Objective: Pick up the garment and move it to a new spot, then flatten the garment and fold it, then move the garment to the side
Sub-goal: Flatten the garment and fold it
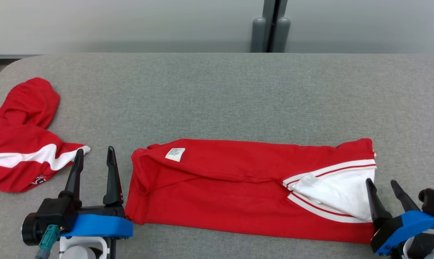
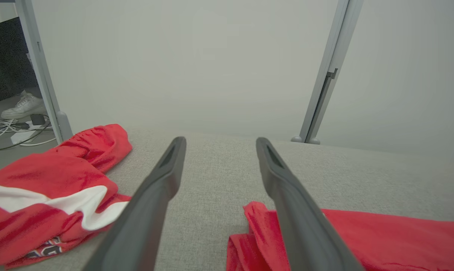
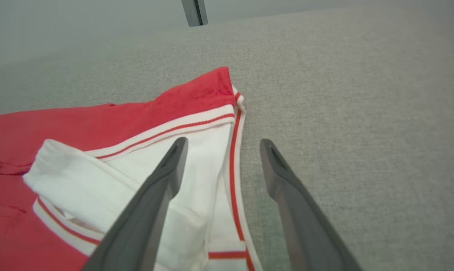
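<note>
while the left end effector [image 1: 95, 149] and right end effector [image 1: 380, 181] stand open and empty at either end of the garment [image 1: 231, 187], laid across the frame's lower centre, all layers should be pinched together for the fold.

My left gripper [image 1: 95, 149], a black body on a blue plastic mount with two long dark tapered fingers, stands at lower left in the head view, jaws spread wide, fingers pointing away from me. My right gripper [image 1: 380, 181], of the same build, sits at lower right, likewise spread wide and gripping nothing, fingers leaning slightly left.
</note>
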Available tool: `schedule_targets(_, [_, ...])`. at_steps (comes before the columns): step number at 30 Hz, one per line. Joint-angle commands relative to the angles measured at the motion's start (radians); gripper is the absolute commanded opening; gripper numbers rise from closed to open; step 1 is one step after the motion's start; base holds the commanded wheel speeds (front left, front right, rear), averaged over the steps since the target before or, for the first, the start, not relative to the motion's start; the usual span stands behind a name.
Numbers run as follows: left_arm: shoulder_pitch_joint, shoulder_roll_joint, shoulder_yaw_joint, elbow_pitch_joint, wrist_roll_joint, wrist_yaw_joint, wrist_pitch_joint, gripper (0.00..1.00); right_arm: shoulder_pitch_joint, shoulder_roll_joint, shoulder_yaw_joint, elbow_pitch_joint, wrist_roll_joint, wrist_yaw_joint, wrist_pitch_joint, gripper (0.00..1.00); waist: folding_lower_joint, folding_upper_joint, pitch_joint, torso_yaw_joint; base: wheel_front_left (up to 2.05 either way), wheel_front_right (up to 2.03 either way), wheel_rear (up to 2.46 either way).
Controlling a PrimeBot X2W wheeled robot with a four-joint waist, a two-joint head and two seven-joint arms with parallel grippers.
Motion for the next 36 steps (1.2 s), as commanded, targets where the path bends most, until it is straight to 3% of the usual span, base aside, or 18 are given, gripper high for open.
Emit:
schedule_targets(1, [0.006, -0.004, 0.01, -0.004, 0.011, -0.005, -0.004, 1.0, -0.012, -0.003, -0.002, 0.021, -0.008, 0.001, 0.01, 1.0, 0.0, 0.0, 0.003, 0.008, 0.0, 0.0, 0.0])
schedule_targets(11, [0.024, -0.019, 0.034, -0.004, 0.039, -0.013, -0.004, 1.0, -0.025, -0.005, 0.025, 0.192, -0.01, 0.001, 0.065, 1.0, 0.0, 0.0, 0.007, 0.037, 0.0, 0.0, 0.0])
schedule_targets(12, [0.026, -0.019, 0.037, -0.003, 0.04, -0.015, -0.004, 1.0, -0.022, -0.002, 0.034, 0.2, -0.003, 0.001, 0.072, 0.88, 0.0, 0.0, 0.006, 0.037, 0.0, 0.0, 0.0])
schedule_targets(13, [0.028, -0.02, 0.04, -0.001, 0.041, -0.015, -0.004, 1.0, -0.018, 0.004, 0.044, 0.209, 0.001, 0.002, 0.086, 0.56, 0.0, 0.0, 0.005, 0.035, 0.0, 0.0, 0.0])
schedule_targets(14, [0.03, -0.021, 0.042, -0.001, 0.045, -0.015, -0.004, 1.0, -0.013, 0.009, 0.052, 0.217, 0.01, 0.002, 0.098, 0.33, 0.0, 0.0, 0.004, 0.034, 0.0, 0.0, 0.0])
schedule_targets(15, [0.031, -0.022, 0.043, 0.0, 0.047, -0.015, -0.004, 1.0, -0.013, 0.01, 0.054, 0.219, 0.021, 0.002, 0.102, 0.01, 0.0, 0.0, 0.003, 0.032, 0.0, 0.0, 0.0])
schedule_targets(19, [0.032, -0.024, 0.047, 0.004, 0.057, -0.018, -0.004, 1.0, -0.023, -0.015, 0.036, 0.203, 0.045, 0.0, 0.088, 0.0, 0.0, 0.0, 0.0, 0.021, 0.0, 0.0, 0.0])
schedule_targets(30, [0.042, -0.029, 0.059, 0.014, 0.069, -0.024, -0.004, 1.0, -0.013, -0.127, -0.137, 0.141, 0.036, 0.0, 0.058, 0.0, 0.0, 0.0, -0.031, -0.008, 0.0, 0.0, 0.0])
schedule_targets(36, [0.057, -0.029, 0.064, 0.017, 0.07, -0.026, -0.004, 1.0, 0.004, -0.137, -0.165, 0.061, 0.025, 0.0, 0.083, 0.0, 0.0, 0.0, -0.053, -0.024, 0.0, 0.0, 0.0])
